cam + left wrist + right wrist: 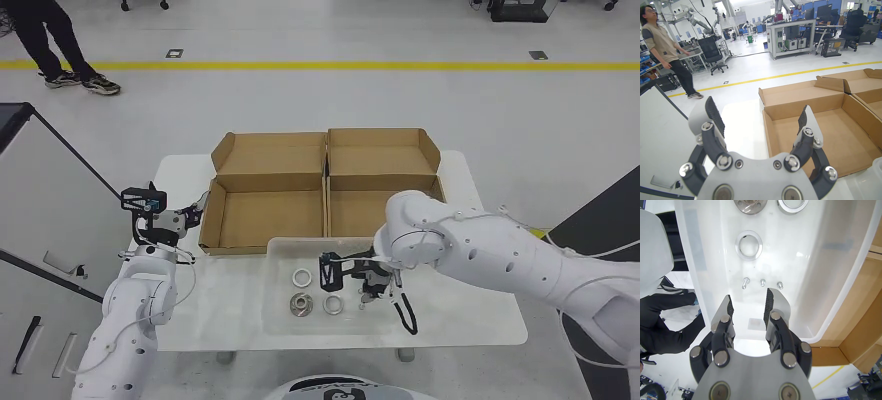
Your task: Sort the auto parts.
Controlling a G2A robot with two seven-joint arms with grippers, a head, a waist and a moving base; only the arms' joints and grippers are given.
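in the top view a clear plastic tray point(272, 300) sits in the lower middle of the frame on the white surface point(480, 320). two open cardboard boxes lie just behind it, side by side: the left box point(265, 215) and the right box point(380, 190), flaps up.

the right gripper point(749, 295) hangs over the tray's right half, its jaws spread with nothing between them. in the top view this gripper point(372, 290) is at the end of the white arm that comes in from the right edge of the frame. just beyond its fingertips three small bolts point(762, 282) stand in a row on the tray floor, heads down and apart from one another. past them lies a flat ring point(748, 245). farther on, a flanged disc point(749, 206) and a thick ring point(792, 205) lie side by side. in the top view the flanged disc point(299, 305) and flat ring point(332, 304) lie at lower centre, the thick ring point(300, 276) just above them.

the left gripper point(757, 103) is held above the surface at the left box's outer wall, in the middle left of the top view point(195, 210). its jaws are spread wide and hold nothing.
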